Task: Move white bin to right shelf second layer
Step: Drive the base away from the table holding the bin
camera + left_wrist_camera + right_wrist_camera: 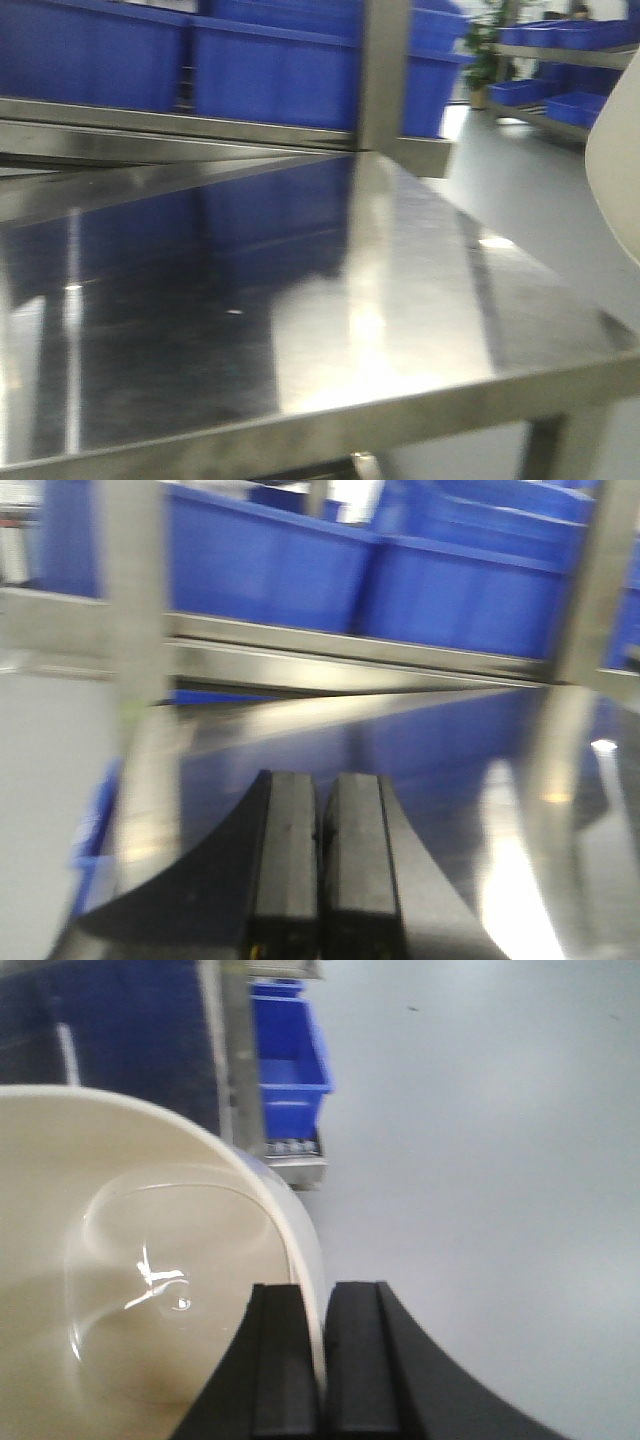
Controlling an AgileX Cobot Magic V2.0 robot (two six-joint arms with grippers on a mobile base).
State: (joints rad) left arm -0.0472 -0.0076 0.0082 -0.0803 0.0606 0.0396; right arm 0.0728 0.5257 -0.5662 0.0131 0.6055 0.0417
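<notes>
Several blue crates (280,70) sit on the shelf (200,135) behind the steel surface (300,330), contents hidden; white bin (618,180) at right edge. Left wrist: left claw (320,865) pressed closed, surface ahead. Right wrist: right claw (322,1360) pinches bin wall, glossy bin inside to its left, open floor (480,1160) to its right.

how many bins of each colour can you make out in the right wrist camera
white bin: 1, its wall pinched in the right gripper
blue crate: 1, on a shelf by the rack post
total: 2
The dark blue blur at top left is too unclear to count.
</notes>
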